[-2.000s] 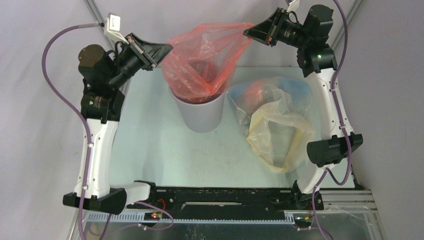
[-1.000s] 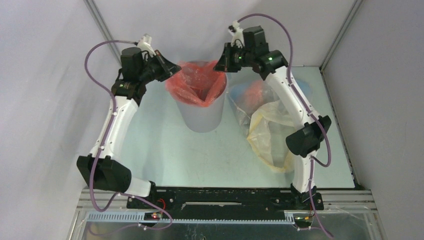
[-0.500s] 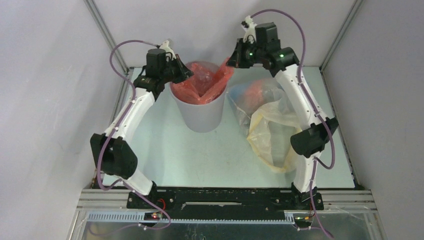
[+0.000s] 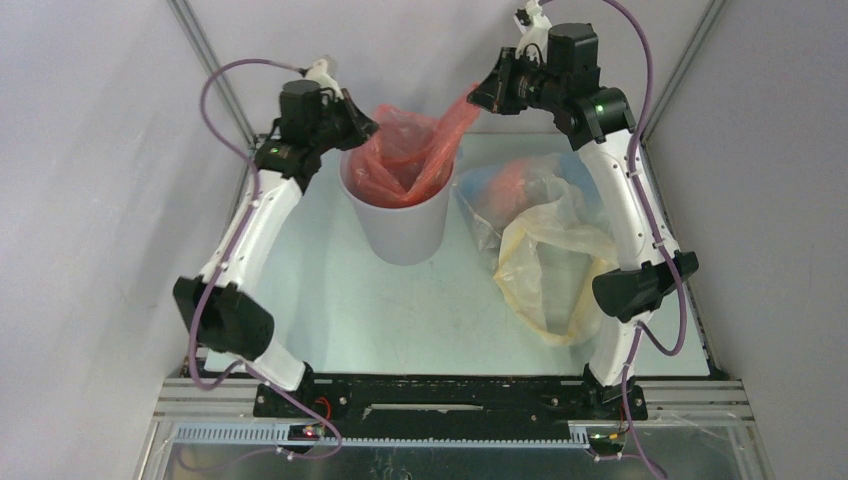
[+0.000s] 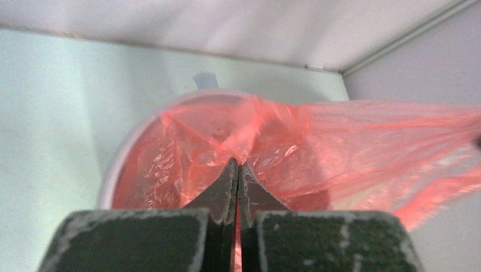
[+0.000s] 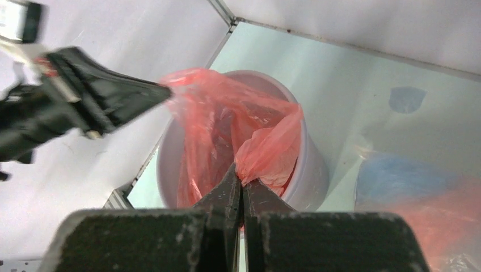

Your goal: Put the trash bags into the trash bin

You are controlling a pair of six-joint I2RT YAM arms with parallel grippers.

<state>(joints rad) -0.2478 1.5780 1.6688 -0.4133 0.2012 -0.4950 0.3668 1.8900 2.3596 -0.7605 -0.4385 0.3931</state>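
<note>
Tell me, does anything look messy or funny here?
Yes. The red bag is only partly inside the bin; its top is stretched tight between the left gripper and the right gripper. The other bags lie crumpled in a heap on the table beside the bin.

1 grey trash bin [image 4: 400, 240]. 1 red-pink bag [image 4: 405, 160]. 1 pale yellow bag [image 4: 560, 270]. 1 light blue bag [image 6: 408, 170], plus a red patch [image 6: 448, 221] in the same heap, bag total there unclear. 2 grippers: left gripper [image 4: 365, 128], right gripper [image 4: 478, 95].
</note>
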